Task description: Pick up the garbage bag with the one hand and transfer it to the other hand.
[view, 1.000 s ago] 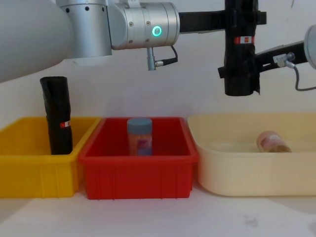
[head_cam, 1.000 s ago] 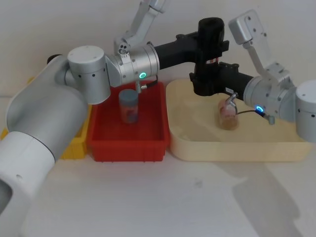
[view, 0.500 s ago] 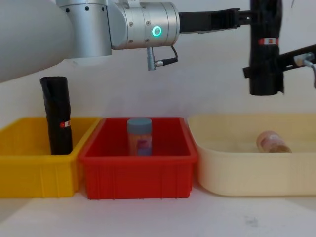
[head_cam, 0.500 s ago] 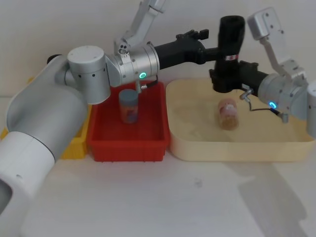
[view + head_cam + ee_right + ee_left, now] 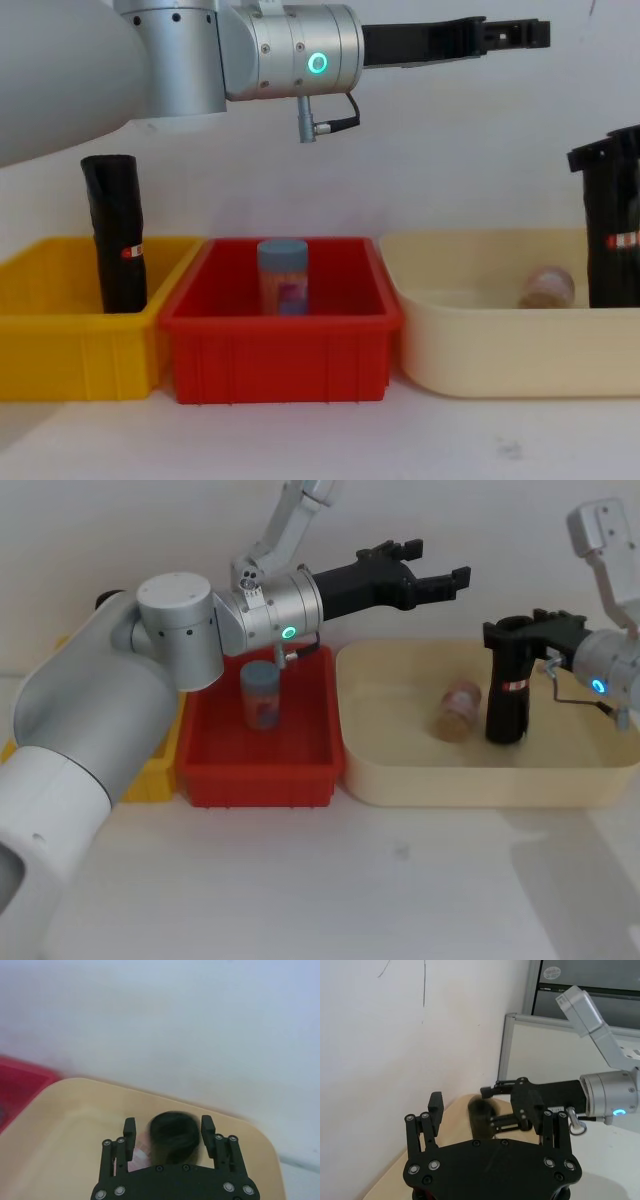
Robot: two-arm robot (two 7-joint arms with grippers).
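Garbage bag upright in cream tray, beside tipped jar; red-and-white label at mid-height, print unreadable; right gripper opening around its top; left gripper empty, jaws apart, high above the tray's back edge.

The right gripper is opening around the top of the garbage bag, which stands upright in the cream tray just beside a lying jar. The left gripper hangs empty, fingers spread — above the tray's back edge.
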